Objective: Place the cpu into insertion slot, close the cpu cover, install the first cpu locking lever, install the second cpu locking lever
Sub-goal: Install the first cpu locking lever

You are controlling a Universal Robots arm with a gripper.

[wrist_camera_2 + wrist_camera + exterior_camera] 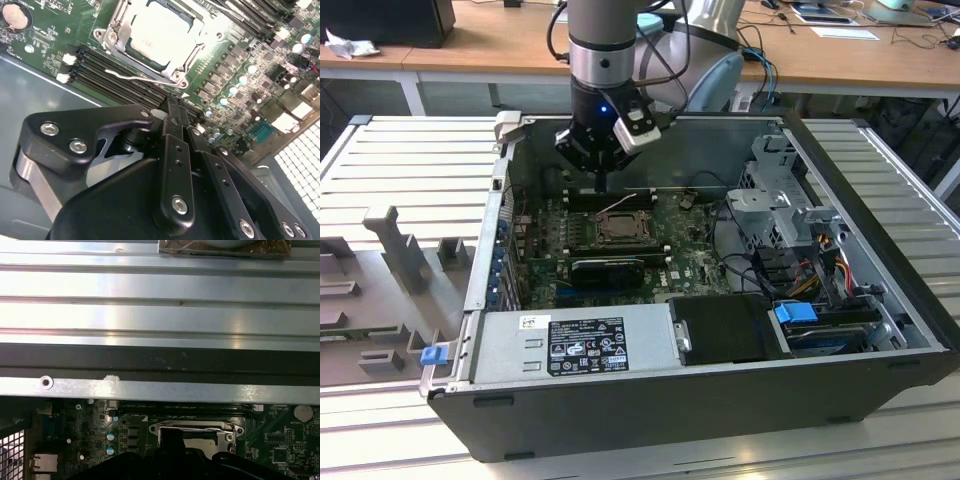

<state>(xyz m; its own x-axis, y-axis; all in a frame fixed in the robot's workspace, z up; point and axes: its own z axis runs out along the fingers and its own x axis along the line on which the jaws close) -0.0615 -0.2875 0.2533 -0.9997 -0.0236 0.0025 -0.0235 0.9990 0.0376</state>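
- Nearest you, the gripper [172, 107] is pinched closed on nothing, its tip aimed at the socket's edge. I'd judge that a pushing pose for levers.
- Just beyond, a wire locking lever [131, 77] looks unlatched.
- Farther on, the cpu [157, 30], pale silver, sits in the insertion slot [132, 49], framed by the cpu cover [114, 35].

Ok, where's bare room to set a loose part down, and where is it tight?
Free: the ribbed table on the exterior view's right of the computer case, and on that view's left beyond the grey moulded tray. Crowded: inside the case, around the socket near the gripper and the cables.
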